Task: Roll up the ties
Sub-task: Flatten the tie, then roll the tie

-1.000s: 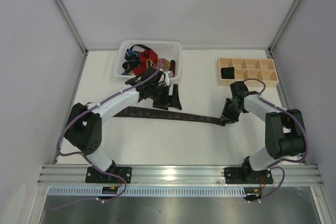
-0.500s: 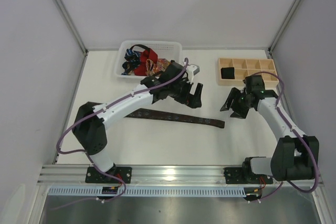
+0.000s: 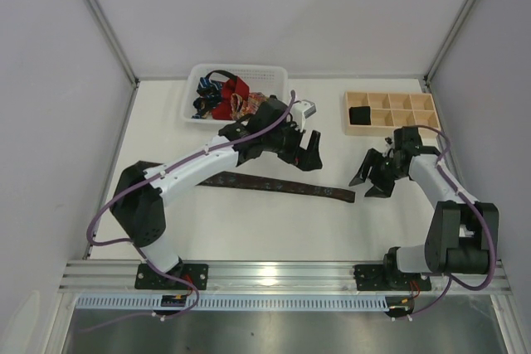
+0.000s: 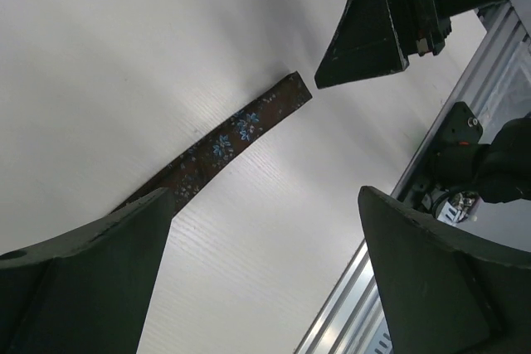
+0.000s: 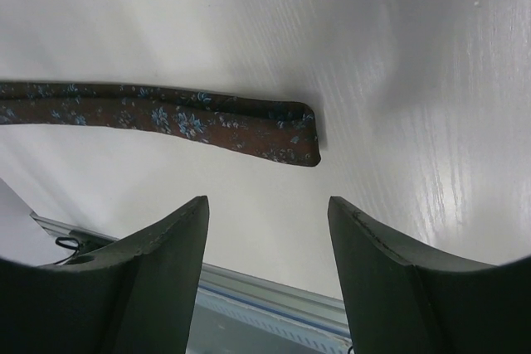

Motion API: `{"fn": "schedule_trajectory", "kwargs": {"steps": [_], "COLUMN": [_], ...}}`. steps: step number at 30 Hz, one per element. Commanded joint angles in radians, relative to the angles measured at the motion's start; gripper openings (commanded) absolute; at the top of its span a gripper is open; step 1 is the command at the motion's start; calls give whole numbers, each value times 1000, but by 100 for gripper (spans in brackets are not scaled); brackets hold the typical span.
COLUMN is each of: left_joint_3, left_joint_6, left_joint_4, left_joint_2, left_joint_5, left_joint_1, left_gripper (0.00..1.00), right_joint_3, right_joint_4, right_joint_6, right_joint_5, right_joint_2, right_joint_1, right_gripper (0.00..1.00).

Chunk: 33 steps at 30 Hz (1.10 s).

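1. An aluminium rail (image 3: 282, 269) is running along the near edge. The left arm's base is sitting on it at 7 o'clock and the right arm's base at 5 o'clock.
2. A dark brown tie (image 3: 274, 182) with a fine blue flower pattern is lying flat and unrolled on the white table (image 3: 249, 230). It is stretching across mid-table from 9 o'clock towards 3 o'clock, its right end lying slightly nearer. Neither gripper is touching it.
3. The right gripper (image 3: 370, 181) is hanging just off the tie's narrow end, on its 3 o'clock side. Its fingers (image 5: 141, 279) are standing apart with nothing between them. In the right wrist view the blunt tie end is lying ahead of the gap, clear of both fingers.
4. The left gripper (image 3: 300, 155) is hovering just beyond the tie, at the tie's 12 o'clock. Its jaws are spread wide and empty. In the left wrist view the tie is showing on the table below, apart from both fingers.
5. A pale wooden tray (image 3: 406, 126) is sitting at 1 o'clock, farther back. A black object (image 3: 359, 113) is occupying its leftmost compartment; what it is, cannot tell.
6. A white mesh basket (image 3: 241, 70) is sitting at 11 o'clock by the far wall, holding bundled ties (image 3: 226, 97) in red, blue and orange-patterned cloth.
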Motion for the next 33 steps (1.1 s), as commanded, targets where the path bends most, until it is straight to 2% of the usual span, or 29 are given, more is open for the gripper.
{"fn": "schedule_trajectory", "kwargs": {"steps": [1,4,8,13,15,17,18,20,21,22,24,27,28,33], "left_joint_3": [43,-4,-168,-61,-43,-12,9,104,138,195,239,327,336,344], "left_joint_6": [-41,-79,-219,-277,-291,-303,-306,-309,-312,-315,-319,-312,-322,-345], "left_joint_4": [2,-14,200,90,82,58,-13,-112,-155,-210,-243,-267,-270,-241], "left_joint_2": [-9,-29,-98,6,41,69,109,170,196,251,299,367,399,451], "left_joint_5": [-9,-15,121,71,66,29,12,-41,-58,-70,-86,-86,-71,5], "left_joint_1": [4,4,13,-16,-22,-26,-29,-35,-38,-41,-58,-85,-90,-96], "left_gripper": [100,100,100,100,96,89,86,73,65,47,41,21,2,0], "right_joint_3": [-29,-46,-109,-246,-288,-309,-316,-321,-321,-315,-299,-292,-289,-250], "right_joint_4": [26,52,141,286,346,391,391,397,395,383,362,349,357,362], "right_joint_6": [6,64,103,127,143,159,161,158,152,144,104,101,106,68], "right_joint_5": [-24,50,70,41,48,54,54,45,42,41,57,41,31,-48], "right_joint_2": [-17,9,38,-19,-35,-43,-40,-25,-19,-13,-2,-3,0,58], "right_joint_1": [-6,-9,-10,-12,-12,-12,-15,-15,-17,-18,-23,-49,-62,-70], "right_gripper": [65,62,60,60,59,58,57,55,55,55,54,54,53,50]}}
